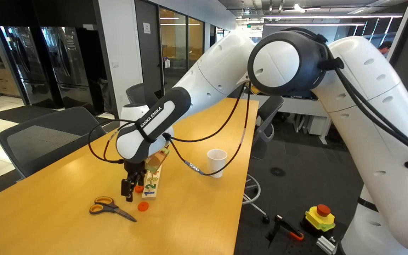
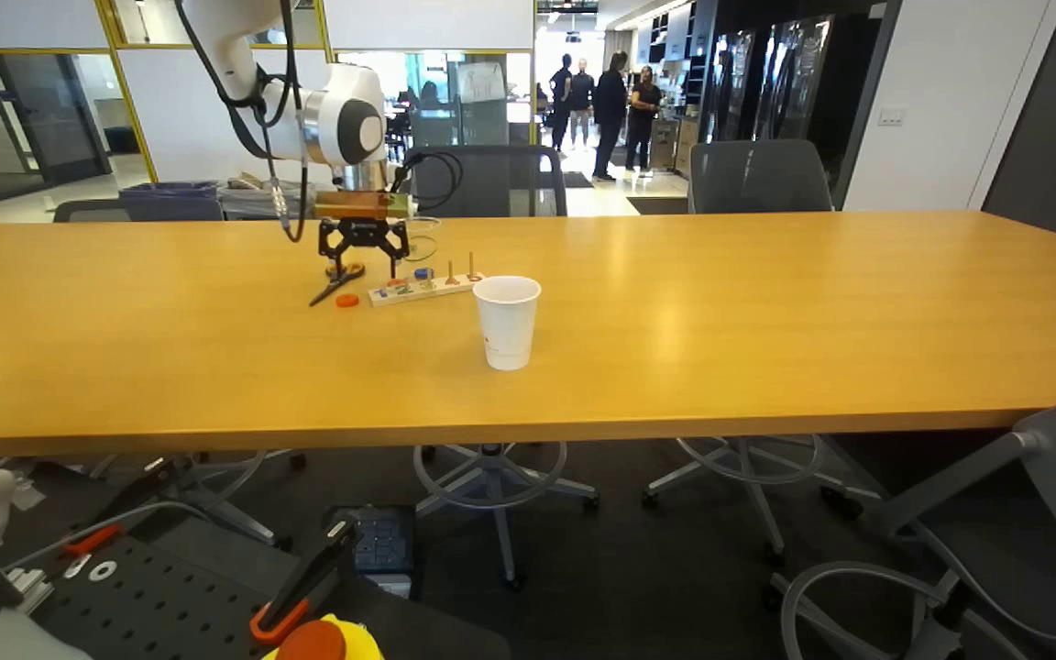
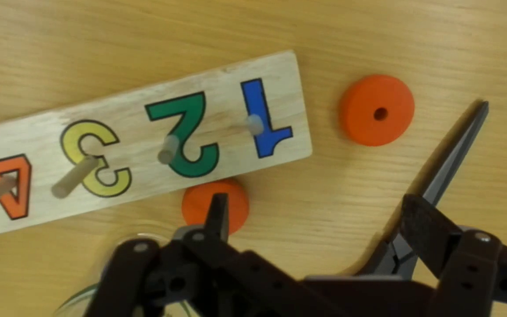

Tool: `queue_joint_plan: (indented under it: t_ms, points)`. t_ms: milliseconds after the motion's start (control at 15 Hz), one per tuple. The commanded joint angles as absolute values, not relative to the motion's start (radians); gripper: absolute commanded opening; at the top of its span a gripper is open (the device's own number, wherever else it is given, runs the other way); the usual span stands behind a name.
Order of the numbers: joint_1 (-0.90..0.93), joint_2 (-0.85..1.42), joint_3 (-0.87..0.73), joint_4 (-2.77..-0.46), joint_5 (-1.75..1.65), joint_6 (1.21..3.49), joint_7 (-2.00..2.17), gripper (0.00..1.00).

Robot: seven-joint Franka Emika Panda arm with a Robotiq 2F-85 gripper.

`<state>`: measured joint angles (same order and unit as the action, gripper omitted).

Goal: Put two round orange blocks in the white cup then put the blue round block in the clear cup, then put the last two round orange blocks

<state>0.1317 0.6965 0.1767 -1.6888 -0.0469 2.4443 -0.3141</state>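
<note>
A round orange block (image 1: pixel 143 206) lies flat on the table; it also shows in an exterior view (image 2: pixel 347 301) and the wrist view (image 3: pixel 377 110). A second orange block (image 3: pixel 196 204) lies against the number board, partly hidden behind a finger. My gripper (image 3: pixel 317 200) is open and empty, pointing down above the table between that block and the scissors; it shows in both exterior views (image 1: pixel 135 191) (image 2: pixel 366 273). The white cup (image 2: pixel 507 321) stands upright, apart. A faint clear cup (image 2: pixel 422 240) stands behind the board. A blue block (image 2: pixel 423 273) shows there; whether inside the cup, I cannot tell.
A wooden number board with pegs (image 3: pixel 275 97) lies beside the orange blocks. Closed scissors (image 1: pixel 117 209) with orange-lined handles lie on the table, and their blades (image 3: pixel 451 158) pass under one finger in the wrist view. The table's edge (image 2: pixel 528 431) runs beyond the white cup.
</note>
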Motion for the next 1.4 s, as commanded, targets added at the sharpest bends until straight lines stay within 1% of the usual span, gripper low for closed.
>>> queue_joint_plan:
  t_ms: [0,467,1333]
  points:
    - [0.134,0.718,0.159,-1.666,-0.090,2.497,-0.318,1.00]
    - [0.132,0.756,0.143,-1.646,-0.119,2.538,-0.313,1.00]
    - [0.135,0.761,0.142,-1.628,-0.122,2.535,-0.309,1.00]
